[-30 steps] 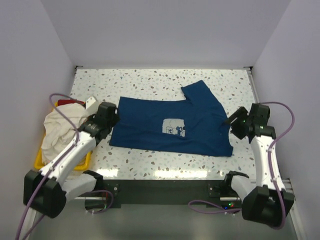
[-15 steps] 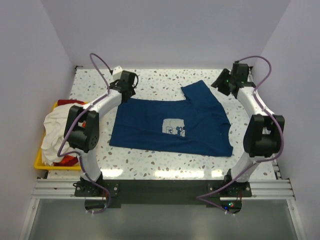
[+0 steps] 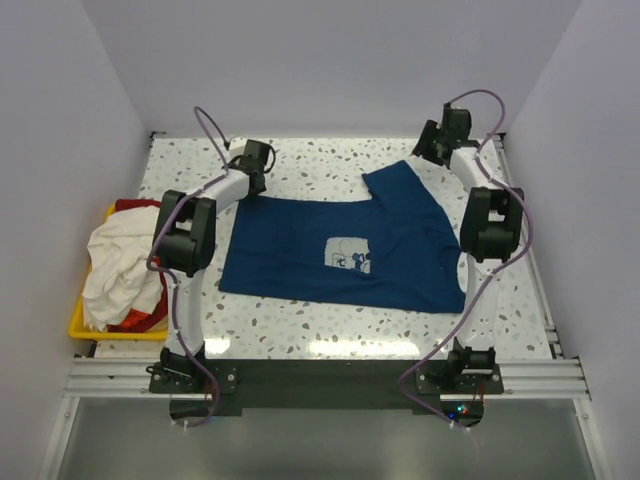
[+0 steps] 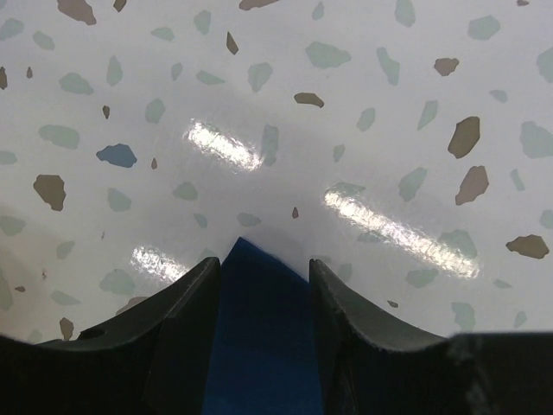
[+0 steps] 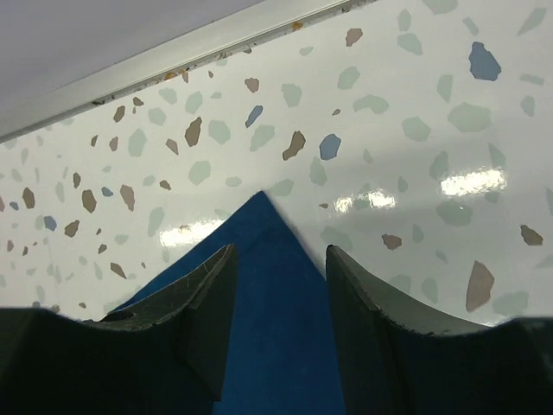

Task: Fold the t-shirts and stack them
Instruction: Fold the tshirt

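The table (image 3: 300, 160) carries the navy t-shirt (image 3: 300, 250) flat at its middle, print up, long axis left to right, hem toward the left arm, shoulders to the right; a cream t-shirt (image 3: 115, 265) lies heaped in the yellow bin (image 3: 78, 325); both arms have swung from the near side to the far edge; the left end effector (image 4: 263, 264) stands spread astride the far hem corner, the right end effector (image 5: 282, 251) spread astride the sleeve tip; neither pinches yet, so a fold toward the near edge looks about to start.
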